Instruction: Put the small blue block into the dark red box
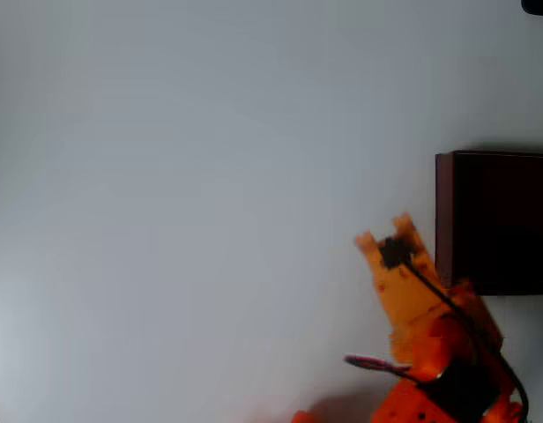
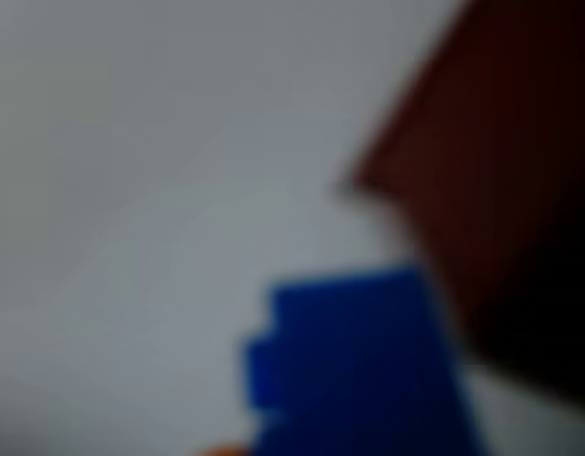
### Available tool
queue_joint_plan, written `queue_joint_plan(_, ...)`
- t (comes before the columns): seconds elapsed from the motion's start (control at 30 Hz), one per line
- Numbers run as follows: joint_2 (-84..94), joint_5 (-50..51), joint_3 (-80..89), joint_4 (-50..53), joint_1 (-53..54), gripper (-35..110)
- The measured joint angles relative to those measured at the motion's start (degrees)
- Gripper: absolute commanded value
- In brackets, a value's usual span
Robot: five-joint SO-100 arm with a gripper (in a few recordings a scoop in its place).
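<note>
Across the white table point(image 1: 210, 176), the largest item is the dark red box point(image 1: 496, 220), standing at the right edge of the overhead view with its dark interior facing up. Next in size, the orange arm rises from the bottom right and leans up and to the left, its gripper point(image 1: 388, 236) hanging just left of the box's near wall. The small blue block point(image 2: 359, 366) shows large and blurred in the wrist view, close under the camera, the box corner beside it. It appears carried, so the fingers are judged pinched on it, though the contact itself is not visible. To finish the step well, the arm should travel right until the block is clear over the wall and above the interior, then release.
</note>
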Motion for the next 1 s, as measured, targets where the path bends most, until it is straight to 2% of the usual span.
queue_joint_plan(0.13,-4.9,-2.5,-8.7,-2.4,0.5,0)
queue_joint_plan(0.37,-26.1,-8.3,-21.9,-8.4,-0.1,0)
queue_joint_plan(0.53,-35.0,-11.0,-23.9,-12.1,0.6,16)
queue_joint_plan(0.73,-31.7,-14.9,-19.2,-13.3,-0.2,16)
queue_joint_plan(0.87,-20.7,-16.5,-13.3,-11.0,-2.7,15)
queue_joint_plan(1.0,-3.9,-17.8,-3.7,-7.5,-10.6,10)
